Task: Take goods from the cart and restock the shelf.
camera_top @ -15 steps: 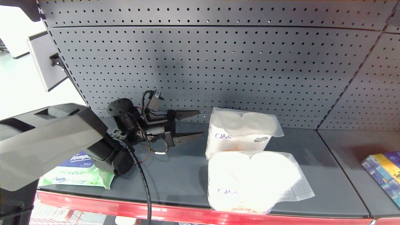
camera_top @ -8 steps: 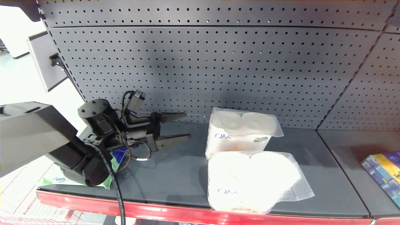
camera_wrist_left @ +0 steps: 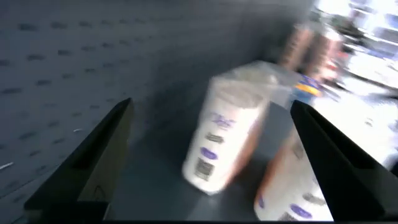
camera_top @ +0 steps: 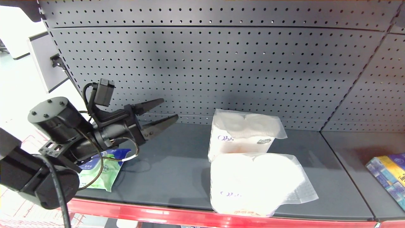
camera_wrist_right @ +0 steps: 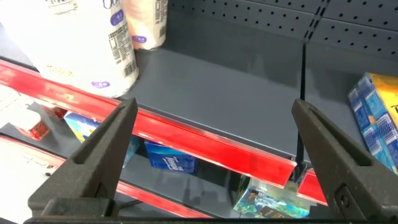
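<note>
White roll packs (camera_top: 253,183) stand front-to-back on the shelf (camera_top: 171,177), likely leaving room toward nine o'clock, where the left jaws hang wide and empty; right jaws gape too.

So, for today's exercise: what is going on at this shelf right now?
A robot is restocking a shop shelf. Its left end effector hovers open and empty over the shelf's left end, near a pack of wipes. Two packs of toilet paper stand mid-shelf, one behind the other. The right end effector, also open and empty, faces the shelf's red front edge.
</note>
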